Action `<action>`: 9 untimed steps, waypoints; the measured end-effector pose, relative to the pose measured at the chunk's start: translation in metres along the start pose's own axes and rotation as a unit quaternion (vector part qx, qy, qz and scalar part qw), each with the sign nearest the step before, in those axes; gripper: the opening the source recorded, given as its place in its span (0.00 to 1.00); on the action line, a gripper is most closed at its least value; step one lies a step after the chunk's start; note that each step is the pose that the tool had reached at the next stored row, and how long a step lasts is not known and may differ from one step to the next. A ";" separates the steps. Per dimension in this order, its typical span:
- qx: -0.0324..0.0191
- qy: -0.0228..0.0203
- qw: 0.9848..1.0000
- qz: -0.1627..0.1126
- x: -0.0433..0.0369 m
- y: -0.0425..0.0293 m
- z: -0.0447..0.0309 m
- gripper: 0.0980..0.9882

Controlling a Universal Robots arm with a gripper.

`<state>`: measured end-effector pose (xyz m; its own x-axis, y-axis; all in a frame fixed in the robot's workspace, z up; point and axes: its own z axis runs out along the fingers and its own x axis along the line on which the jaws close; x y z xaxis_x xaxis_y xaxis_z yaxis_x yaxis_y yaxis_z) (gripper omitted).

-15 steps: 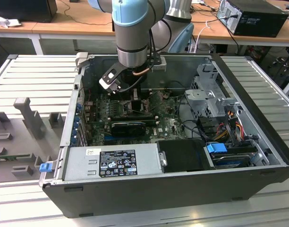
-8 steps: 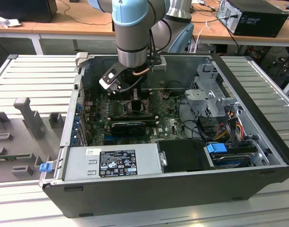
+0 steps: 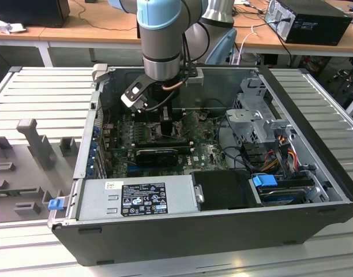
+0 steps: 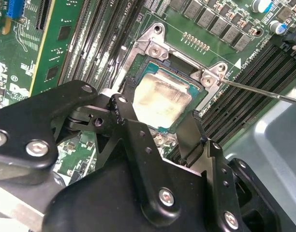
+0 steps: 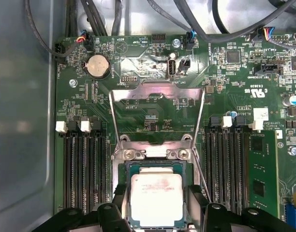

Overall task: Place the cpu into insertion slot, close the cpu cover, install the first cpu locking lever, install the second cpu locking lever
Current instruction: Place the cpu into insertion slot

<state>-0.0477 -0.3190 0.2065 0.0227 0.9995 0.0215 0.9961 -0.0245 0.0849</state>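
The cpu (image 5: 156, 199) sat flat in the slot (image 5: 157, 165) — the cover (image 5: 156, 92) stood swung back over the board (image 5: 225, 87). The gripper (image 5: 158, 195) hung spread just wider than the cpu, straddling it — gripping nothing.

I see a green motherboard (image 5: 138, 116) dotted with fine white print. Its black memory slots (image 5: 82, 164) are tipped with white latches (image 5: 61, 126). The cpu (image 5: 156, 199) has a tan-silver face, mottled, with a faint reddish smear. The insertion slot (image 5: 130, 170) around it is dark with a silvery rim, and the cpu cover (image 5: 156, 91) is bare silver. My pincer (image 4: 155, 116) is matt black with silver screw heads. In the exterior view the arm (image 3: 159, 23) is pale blue over grey, the case (image 3: 194, 236) black and the counter (image 3: 38, 98) ribbed light grey. A blue clip (image 3: 55, 203) shows at the exterior view's lower left, and yellow and red wires (image 3: 283, 147) at its right.
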 end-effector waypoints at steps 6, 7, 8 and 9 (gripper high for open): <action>0.000 0.000 1.000 0.000 0.0002 0.0005 -0.0055 0.34; 0.000 0.000 1.000 0.000 0.0001 0.0005 -0.0056 0.34; 0.000 0.000 1.000 0.000 0.0001 0.0005 -0.0058 0.28; 0.000 0.000 1.000 0.000 0.0001 0.0005 -0.0062 0.21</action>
<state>-0.0477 -0.3190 0.2127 0.0231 0.9995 0.0214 0.9961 -0.0249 0.0849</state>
